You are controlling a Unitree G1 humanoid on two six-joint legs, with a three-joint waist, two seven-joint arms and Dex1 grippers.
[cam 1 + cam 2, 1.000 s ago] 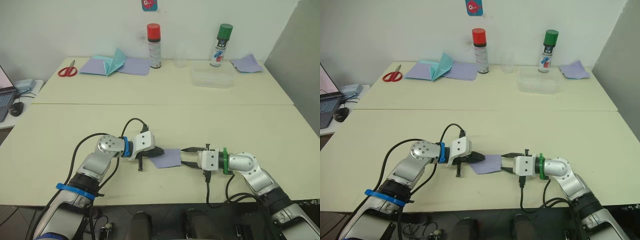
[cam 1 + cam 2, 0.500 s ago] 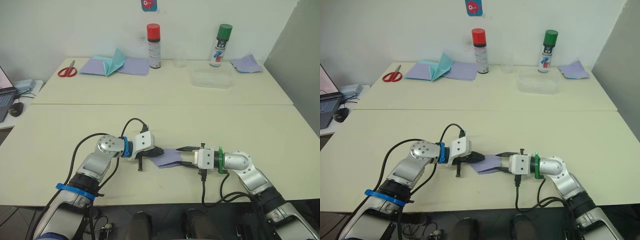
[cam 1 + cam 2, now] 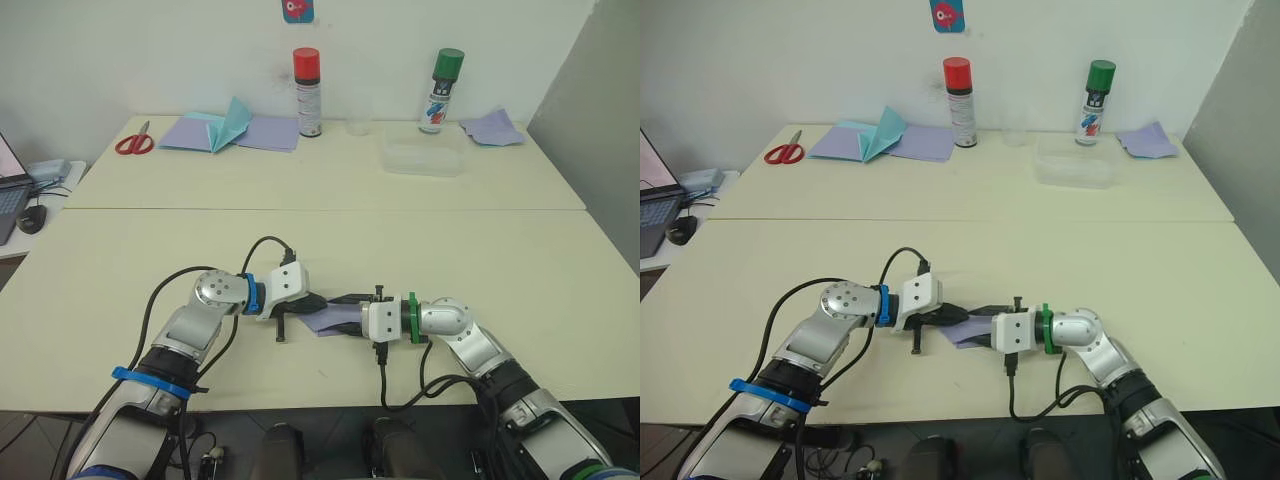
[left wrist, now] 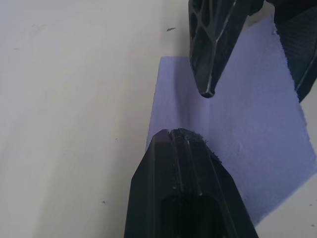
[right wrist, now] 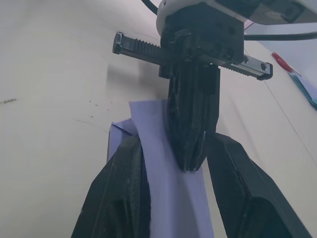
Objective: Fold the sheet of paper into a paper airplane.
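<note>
Lavender sheet of paper (image 3: 335, 319), thin and partly folded, lies flat near the front edge of the near cream table (image 3: 120, 260), between the two grippers. The left gripper (image 3: 314, 302) has its two black fingers pressed together, their tips resting on the left part of the sheet. The right gripper (image 3: 343, 313) points left toward it, fingers apart, one on the far side and one on the near side of the left gripper's tips, over the paper; a raised fold of the sheet runs between them.

A second cream table (image 3: 330, 180) butts against the far edge of the near one and reaches a white wall. On it, from left to right: red-handled scissors (image 3: 134, 141), flat lavender sheets (image 3: 262, 132) with a teal folded paper piece (image 3: 232, 124) standing on them, a white spray can with a red cap (image 3: 308, 92), a small clear cup (image 3: 359, 117), a clear plastic box (image 3: 424, 157), a white spray can with a green cap (image 3: 441, 91), and a rumpled lavender scrap (image 3: 492, 128) at the far right corner.

At the far left edge, beside the tables, sit a laptop corner (image 3: 10, 185) and a dark mouse (image 3: 32, 218). A grey panel (image 3: 600, 130) closes the right side.
</note>
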